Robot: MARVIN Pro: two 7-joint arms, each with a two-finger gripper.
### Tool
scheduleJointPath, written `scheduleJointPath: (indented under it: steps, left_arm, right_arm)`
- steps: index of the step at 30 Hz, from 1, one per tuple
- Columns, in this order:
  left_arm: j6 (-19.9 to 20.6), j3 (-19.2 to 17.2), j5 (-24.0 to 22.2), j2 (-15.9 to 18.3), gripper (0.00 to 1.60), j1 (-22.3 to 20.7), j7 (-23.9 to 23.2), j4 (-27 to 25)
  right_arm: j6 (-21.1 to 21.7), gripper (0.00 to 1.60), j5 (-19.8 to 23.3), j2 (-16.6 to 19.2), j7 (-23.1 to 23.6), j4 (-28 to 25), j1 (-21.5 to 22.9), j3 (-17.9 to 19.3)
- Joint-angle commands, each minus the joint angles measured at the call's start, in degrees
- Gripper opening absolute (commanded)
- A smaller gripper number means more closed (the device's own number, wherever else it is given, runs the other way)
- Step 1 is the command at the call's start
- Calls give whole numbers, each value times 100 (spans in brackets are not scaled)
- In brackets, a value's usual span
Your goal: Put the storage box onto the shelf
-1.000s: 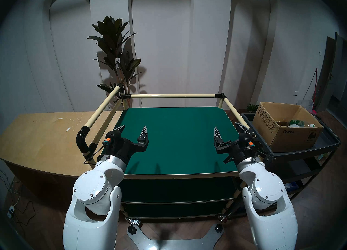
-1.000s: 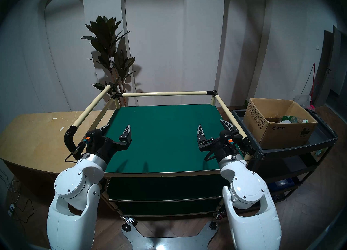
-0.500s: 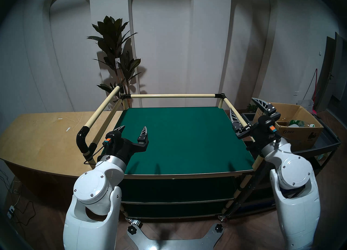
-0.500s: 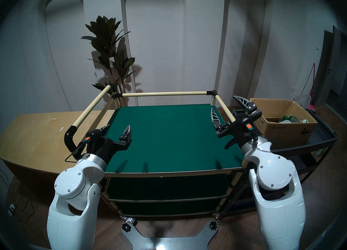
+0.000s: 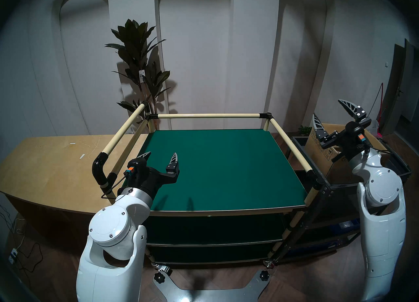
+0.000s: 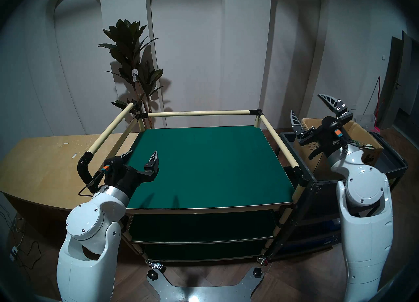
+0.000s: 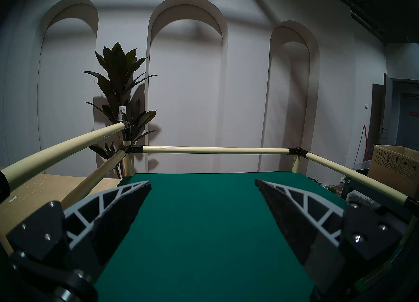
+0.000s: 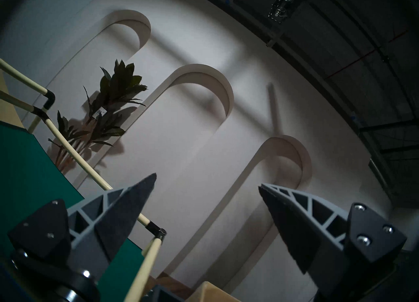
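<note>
The storage box is open-topped brown cardboard with handling symbols. It stands on the black cart right of the shelf and is mostly hidden by my right arm; it also shows in the left wrist view. The shelf is a three-tier cart with green boards and cream rails, and its top board is bare. My right gripper is open and empty, raised over the box's near left part with its fingers pointing up. My left gripper is open and empty, well above the shelf's front left.
The black metal tray cart stands tight against the shelf's right side. A wooden counter lies to the left. A tall plant stands behind the shelf's back left corner, against the white arched wall.
My right arm has swung from over the shelf's front right, across the right rail, up and to the right over the box. It stayed open. The left arm has not moved.
</note>
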Motion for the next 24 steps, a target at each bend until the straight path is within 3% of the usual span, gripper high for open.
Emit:
scheduleJointPath:
  steps: [1,5,15,24]
  left_arm:
    - [-21,3,-2,6,160,-23,-12,-102]
    - [-21,4,-2,6,160,-24,-11,-100]
    - [-22,5,-2,4,160,-31,-7,-85]
    - [-22,6,-2,2,160,-37,-3,-67]
  right_arm:
    - [-327,160,-15,555,120,299,419,480]
    - [-510,160,-68,809,408,426,508,703]
    - [-653,160,-430,1487,1735,609,691,1453]
    - [-784,160,-730,2001,2754,871,1169,1847]
